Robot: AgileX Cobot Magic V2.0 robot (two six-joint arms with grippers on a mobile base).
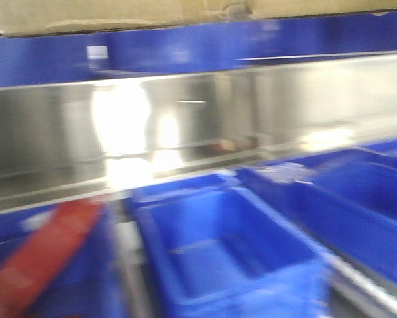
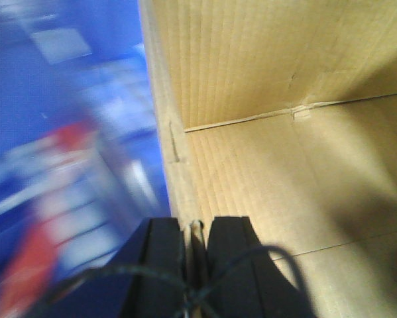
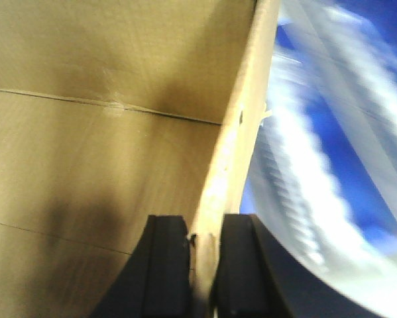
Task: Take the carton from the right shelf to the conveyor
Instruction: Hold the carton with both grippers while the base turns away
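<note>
Nearest, left wrist view: left gripper (image 2: 197,228) closed on the carton (image 2: 271,165), its dark fingers pinching the thin top edge of one side wall, one finger inside and one outside. Right wrist view: right gripper (image 3: 203,228) clamped the same way on the opposite wall. The cardboard at that pinch looks frayed. Both holds are on single-ply wall edges only, with nothing under the box. Main risk, as I judge it: the wall buckles or tears at the pinch, or slides out between the pads, and the carton drops. If the arms spread or close unevenly, the walls would bow and a grip could peel off. Backgrounds are smeared in both wrist views, which suggests movement, and any jolt would load those edges further. Farther out, front view: only the carton's underside shows, at the top of frame, above the shelf's stainless-steel rail (image 1: 251,112) and apart from it. Open blue bins (image 1: 231,252) sit below, so a drop could land there or snag the rail. A blurred red slanted bar lies low left and is not reached yet.
</note>
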